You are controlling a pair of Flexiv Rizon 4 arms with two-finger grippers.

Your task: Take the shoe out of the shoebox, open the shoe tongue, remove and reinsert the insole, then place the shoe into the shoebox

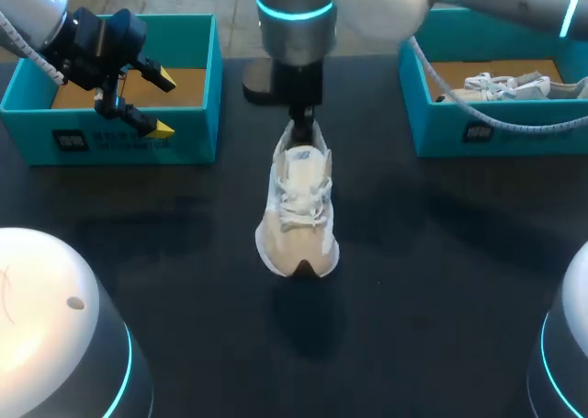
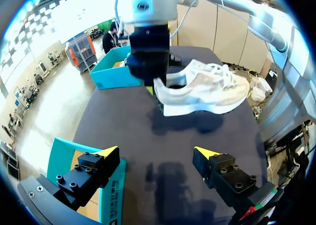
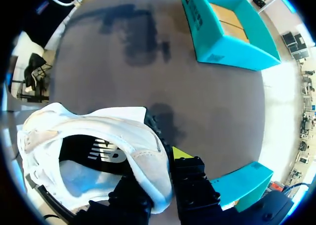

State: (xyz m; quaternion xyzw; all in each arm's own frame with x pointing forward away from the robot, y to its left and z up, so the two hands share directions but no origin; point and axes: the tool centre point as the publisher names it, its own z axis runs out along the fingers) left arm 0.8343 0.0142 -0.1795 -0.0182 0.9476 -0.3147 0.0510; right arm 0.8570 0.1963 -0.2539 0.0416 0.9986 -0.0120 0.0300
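A pale white and beige shoe [image 1: 299, 207] sits over the middle of the dark table [image 1: 441, 253], toe pointing away from the boxes. The right gripper [image 1: 301, 124] is clamped on its heel collar. The left gripper [image 1: 152, 101] hangs with fingers wide apart over the front wall of the left teal shoebox [image 1: 37, 133]. A second shoebox [image 1: 514, 133] at the right holds another shoe [image 1: 505, 87]
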